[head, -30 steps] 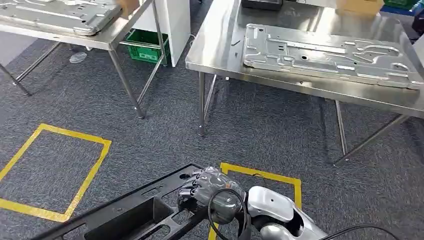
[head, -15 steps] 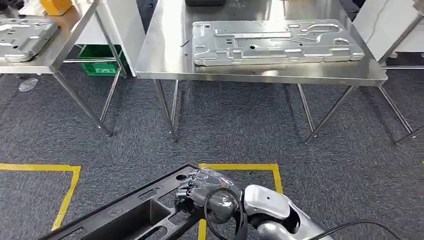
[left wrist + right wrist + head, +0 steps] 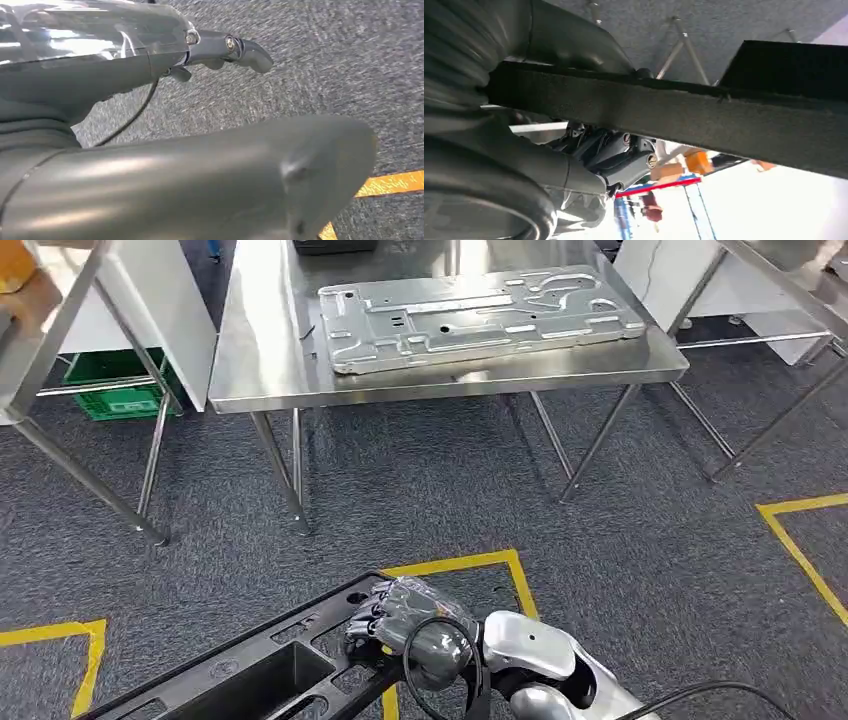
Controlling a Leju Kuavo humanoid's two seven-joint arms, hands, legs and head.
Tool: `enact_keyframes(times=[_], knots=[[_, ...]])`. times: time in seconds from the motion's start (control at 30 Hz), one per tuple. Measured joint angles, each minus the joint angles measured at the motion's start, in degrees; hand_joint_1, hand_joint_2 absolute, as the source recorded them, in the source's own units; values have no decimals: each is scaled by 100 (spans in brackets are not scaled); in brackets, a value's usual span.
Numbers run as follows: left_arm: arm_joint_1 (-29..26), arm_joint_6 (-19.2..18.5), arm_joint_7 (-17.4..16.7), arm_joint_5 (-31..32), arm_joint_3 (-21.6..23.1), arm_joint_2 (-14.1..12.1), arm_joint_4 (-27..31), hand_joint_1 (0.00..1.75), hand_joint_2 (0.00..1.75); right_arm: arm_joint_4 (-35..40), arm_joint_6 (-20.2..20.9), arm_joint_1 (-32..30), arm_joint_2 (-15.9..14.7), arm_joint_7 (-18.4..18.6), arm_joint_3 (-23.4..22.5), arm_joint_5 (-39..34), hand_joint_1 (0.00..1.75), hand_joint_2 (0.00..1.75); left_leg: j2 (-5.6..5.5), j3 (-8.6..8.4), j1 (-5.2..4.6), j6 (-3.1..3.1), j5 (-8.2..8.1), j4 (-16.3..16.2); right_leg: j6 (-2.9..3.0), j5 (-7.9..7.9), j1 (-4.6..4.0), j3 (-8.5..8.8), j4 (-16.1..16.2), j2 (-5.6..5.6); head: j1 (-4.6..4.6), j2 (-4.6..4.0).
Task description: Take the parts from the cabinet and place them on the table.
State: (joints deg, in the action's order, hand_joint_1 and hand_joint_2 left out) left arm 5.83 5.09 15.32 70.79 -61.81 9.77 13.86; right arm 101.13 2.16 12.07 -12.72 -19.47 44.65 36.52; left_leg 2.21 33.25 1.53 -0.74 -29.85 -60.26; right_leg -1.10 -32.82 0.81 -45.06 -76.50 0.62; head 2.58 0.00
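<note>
From the head view, the right hand [image 3: 398,618] grips the near edge of a long black plastic part [image 3: 250,665], its fingers curled over the rim. The part runs from the hand toward the lower left, carried low above the grey carpet [image 3: 420,490], over a yellow floor marking [image 3: 470,562]. Ahead stands a steel tabletop [image 3: 260,350] on thin legs; a pressed metal panel [image 3: 480,318] lies flat on it, taking up most of its middle and right. A green crate [image 3: 112,390] sits on the floor to the left, under a neighbouring table, and a white cabinet side [image 3: 165,300] stands beside it. Another yellow line [image 3: 800,540] marks the carpet at the far right.

In the left wrist view, the left hand [image 3: 165,125] hangs over the carpet, its thick grey thumb large in the foreground and a darker finger [image 3: 235,50] stretched out beyond it. Nothing lies between them, and the fingers stand apart. A strip of yellow tape [image 3: 390,184] crosses the carpet beneath.

In the right wrist view, the black part [image 3: 664,117] crosses the picture as a dark bar, clamped by the right hand, whose dark fingers [image 3: 619,157] wrap one side of it. Table legs show beyond, blurred.
</note>
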Motion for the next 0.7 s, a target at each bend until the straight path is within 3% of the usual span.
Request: enact_keyframes(times=[0.07, 0.1, 0.13, 0.17, 0.27, 0.3, 0.33, 0.37, 0.4, 0.43, 0.47, 0.5, 0.53, 0.6, 0.63, 0.67, 0.7], knots=[[13, -13, 15, -2, -9, -4, 0, 0, 0, -24, 15, 5, 0, -4, 0, -20, 175, 175, 134, -53, -6, 14, -43, 1, 13, 466, -5, 371, 757, -62, 2, 0], [14, -26, 26, -2, -9, -4, 0, 0, 0, -28, 15, 13, 0, -9, -2, -31, 175, 175, 195, -93, -8, 29, -69, 2, 36, 703, -21, 652, 1287, -190, 2, 0], [13, -35, 33, -2, -9, -2, 0, 0, 0, -28, 15, 26, 0, -13, -2, -37, 175, 175, 239, -127, -19, 56, -93, 12, 66, 701, -84, 829, 1630, -514, 2, 0], [14, -37, 44, 2, -9, -2, 0, 0, 0, -37, 17, 53, 4, -15, -2, -44, 175, 175, 301, -126, -69, 91, -115, 6, 97, 657, -200, 885, 1718, -637, 8, 0], [18, -42, 50, 83, -7, -2, 0, 0, 0, -70, 24, 47, -4, -13, -4, -59, 175, 175, 517, -195, -101, 142, -128, 75, 123, 647, -193, 857, 1710, -423, -9, 0], [30, -42, 52, 94, -4, -2, 0, 0, 0, -74, 24, 46, -4, -15, -4, -63, 175, 175, 603, -210, -119, 194, -179, 77, 170, 680, -129, 934, 1770, -332, -13, 0], [41, -39, 52, 105, -2, -7, 0, 0, 0, -79, 22, 36, 0, -20, -7, -76, 175, 175, 365, -240, -64, 203, -259, -23, 194, 681, -87, 939, 1801, -271, -24, 0], [38, -26, 57, 105, -2, -7, 0, 0, 0, -94, 26, 61, 0, -20, -4, -85, 175, 175, 57, -103, -65, 190, -447, -358, 260, 682, -70, 950, 1808, -210, -35, 0], [27, -24, 57, 114, 0, -7, 0, 0, 0, -98, 24, 60, 18, -22, -2, -96, 175, 175, -90, 111, -52, 193, -652, -799, 286, 676, -69, 954, 1808, -139, -48, 0], [1, -20, 52, 120, -2, -7, 0, 0, 0, -105, 24, 49, 24, -24, 4, -107, 175, 175, -183, 386, -52, 205, -869, -1329, 293, 673, -69, 954, 1807, -45, -52, 0], [-21, -9, 52, 122, -2, -9, 0, 0, 0, -118, 24, 34, 24, -24, 2, -116, 175, 175, -216, 581, -49, 214, -958, -1680, 293, 673, -69, 956, 1804, 46, -55, 0], [-38, 2, 55, 131, -2, -9, 0, 0, 0, -133, 22, 15, 24, -24, 2, -122, 175, 175, -217, 669, -44, 220, -902, -1764, 291, 672, -69, 966, 1802, 135, -55, 0], [-40, 2, 63, 140, -2, -9, 0, 0, 0, -144, 20, -5, 24, -24, 2, -127, 175, 175, -217, 622, -31, 226, -709, -1574, 287, 669, -62, 980, 1798, 225, -57, 0], [-33, 15, 70, 153, -2, -15, 0, 0, 0, -149, 13, -30, 24, -39, 2, -135, 175, 175, -285, 255, 36, 246, -122, -623, 252, 647, -35, 1013, 1774, 399, -55, 0], [-38, 15, 72, 155, -2, -26, 0, 0, 0, -149, -2, -34, 24, -48, 0, -140, 175, 175, -533, 92, 97, 276, 68, -165, 209, 619, -31, 997, 1738, 473, -57, 0], [-48, 15, 72, 157, 0, -26, -7, 0, 0, -149, -33, -30, 22, -52, -7, -146, 175, 175, -808, 61, 118, 299, -12, -79, 171, 606, -63, 943, 1661, 549, -83, 0], [-48, 11, 79, 159, 0, -26, -7, 0, 0, -149, -41, -51, 26, -55, -9, -146, 175, 175, -723, 77, 115, 260, -7, -109, 146, 630, -48, 919, 1687, 609, -63, 0]])
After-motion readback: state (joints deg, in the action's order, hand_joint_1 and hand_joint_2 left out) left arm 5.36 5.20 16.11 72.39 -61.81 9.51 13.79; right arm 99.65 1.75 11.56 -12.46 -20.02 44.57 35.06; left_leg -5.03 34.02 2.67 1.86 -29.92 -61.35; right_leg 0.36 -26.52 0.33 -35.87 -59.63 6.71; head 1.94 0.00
